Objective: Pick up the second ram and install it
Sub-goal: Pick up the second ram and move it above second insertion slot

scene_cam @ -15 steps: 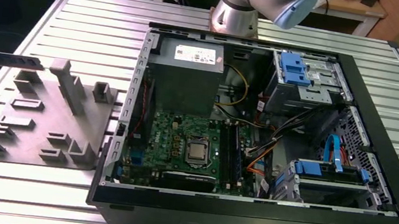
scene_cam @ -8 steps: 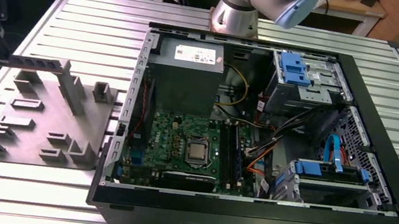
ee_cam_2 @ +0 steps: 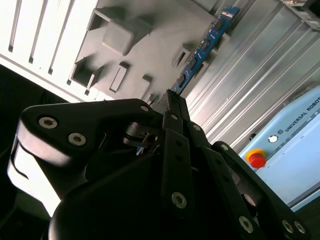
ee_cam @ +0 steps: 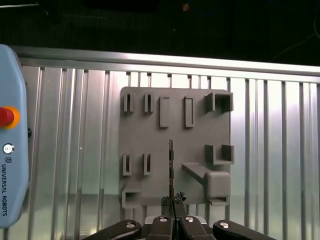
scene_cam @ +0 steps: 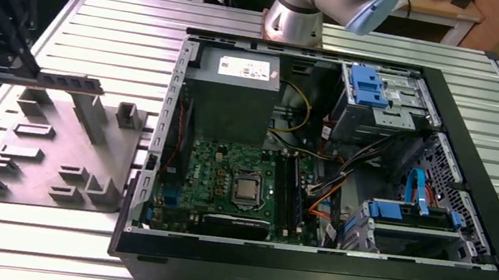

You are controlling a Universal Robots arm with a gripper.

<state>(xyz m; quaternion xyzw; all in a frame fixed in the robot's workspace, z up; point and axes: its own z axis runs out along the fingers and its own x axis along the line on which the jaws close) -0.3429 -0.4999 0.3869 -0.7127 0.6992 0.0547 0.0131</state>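
- While you keep watch from the exterior view, note that the gripper [scene_cam: 30, 72] is clamped on the second ram [scene_cam: 69, 81]. The stick hangs level in the air above the grey holder [scene_cam: 35, 155] on the desk [scene_cam: 110, 27], well apart from the open computer case [scene_cam: 497, 238].
- You have the stick gripped near its middle, so part of its length juts out free on each side. Judge it likely that a sharp swing would let it pivot or slip between the jaws.
- If it tilts in the grip, its edge could meet the black slots [scene_cam: 289, 189] on the motherboard [scene_cam: 216, 172] crooked, then jam or scrape its contacts.
- Loose cables [scene_cam: 342, 174] lie near those slots, and you could snag the stick or the gripper on them.
- The exterior view gives you the case, the slots and the gap between stick and holder.
- The first wrist view gives you the second ram [ee_cam: 171, 165] edge-on, running straight out from the gripper [ee_cam: 173, 220] over the holder [ee_cam: 150, 150]. The exterior view's angle cannot settle that alignment.
- The second wrist view shows the gripper [ee_cam_2: 172, 100] pressed flat on the faces of the second ram [ee_cam_2: 205, 42].
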